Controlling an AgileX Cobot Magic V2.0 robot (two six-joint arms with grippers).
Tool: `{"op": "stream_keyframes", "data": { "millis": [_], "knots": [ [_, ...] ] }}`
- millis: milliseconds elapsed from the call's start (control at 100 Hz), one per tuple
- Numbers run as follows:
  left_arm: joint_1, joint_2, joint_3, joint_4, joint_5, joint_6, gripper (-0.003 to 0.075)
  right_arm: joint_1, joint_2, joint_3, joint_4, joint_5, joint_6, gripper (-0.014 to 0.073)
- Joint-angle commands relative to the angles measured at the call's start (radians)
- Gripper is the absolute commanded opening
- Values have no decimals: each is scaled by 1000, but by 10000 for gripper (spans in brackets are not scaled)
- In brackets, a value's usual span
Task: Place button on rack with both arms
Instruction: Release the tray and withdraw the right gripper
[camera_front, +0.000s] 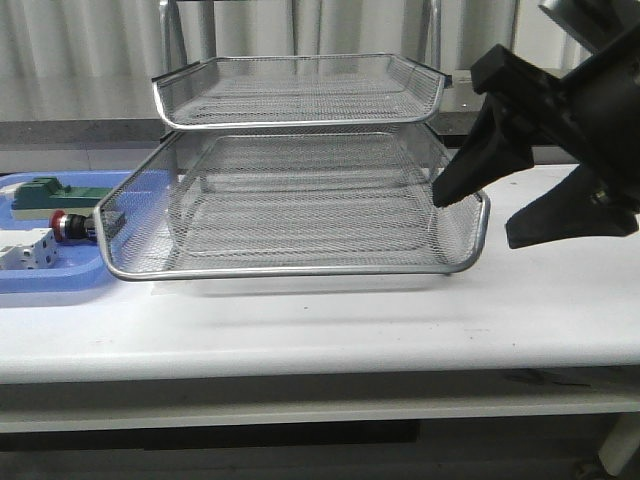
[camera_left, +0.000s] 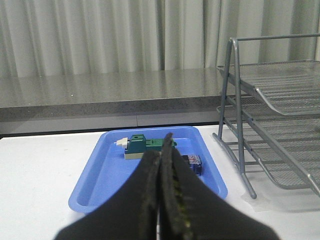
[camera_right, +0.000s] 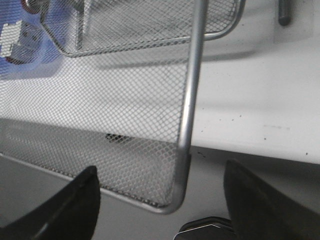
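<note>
Evidently no grasp has begun: the button (camera_front: 72, 226) lies in the blue tray (camera_front: 60, 285), beside the rack (camera_front: 300, 215), close to the green block (camera_front: 45, 193) and white breaker (camera_front: 28, 250). Right gripper (camera_front: 530, 195) hangs at the rack's right edge, jaws spread wide and empty, probably to receive or steady. Left gripper (camera_left: 162, 175), absent from the front view, appears only in its wrist view, fingers pressed together on nothing, facing the tray; the right wrist view shows the rim between the jaws.
</note>
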Motion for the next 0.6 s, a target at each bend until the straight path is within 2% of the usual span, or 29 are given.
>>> {"op": "stream_keyframes", "data": {
  "millis": [0,120,280,590],
  "knots": [
    [-8,-31,32,-2,-77,-10,-20,-6,-64,-8,-37,40,-14,530],
    [-8,-31,32,-2,-77,-10,-20,-6,-111,6,-124,44,9,530],
    [-8,-31,32,-2,-77,-10,-20,-6,-190,6,-340,71,117,530],
    [-8,-31,32,-2,-77,-10,-20,-6,-382,3,-964,177,595,530]
  ]
}}
